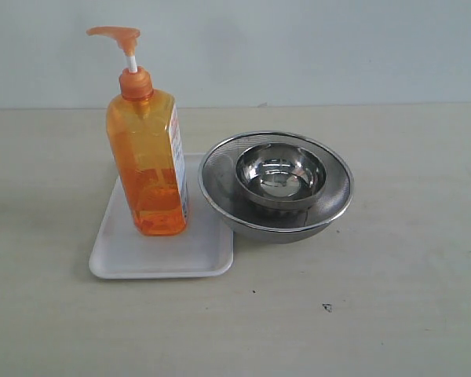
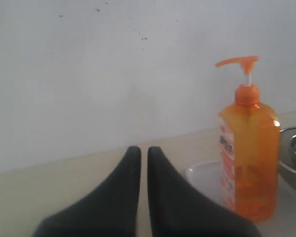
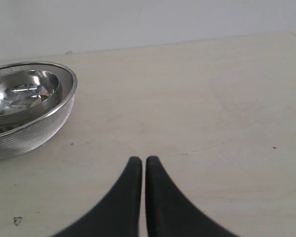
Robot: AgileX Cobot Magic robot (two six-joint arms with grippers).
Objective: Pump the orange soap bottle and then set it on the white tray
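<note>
The bottle (image 1: 147,169) stands tall on the tray (image 1: 118,251).
It is upright, with its pump on top, just beside the bowls (image 1: 281,177). The left gripper (image 2: 144,150) is the nearer one. The bottle stands ahead of it and a bit to the side, not touching. The left and right gripper (image 3: 143,160) fingers are pressed together, holding nothing.

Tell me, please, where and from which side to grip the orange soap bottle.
Grip the orange soap bottle by its flat-sided body near mid-height, not the thin pump stem. It stands upright on the white tray, and the steel mesh bowl crowds its right in the exterior view, so coming level from the left seems best. The left gripper, shut, must open first.
</note>
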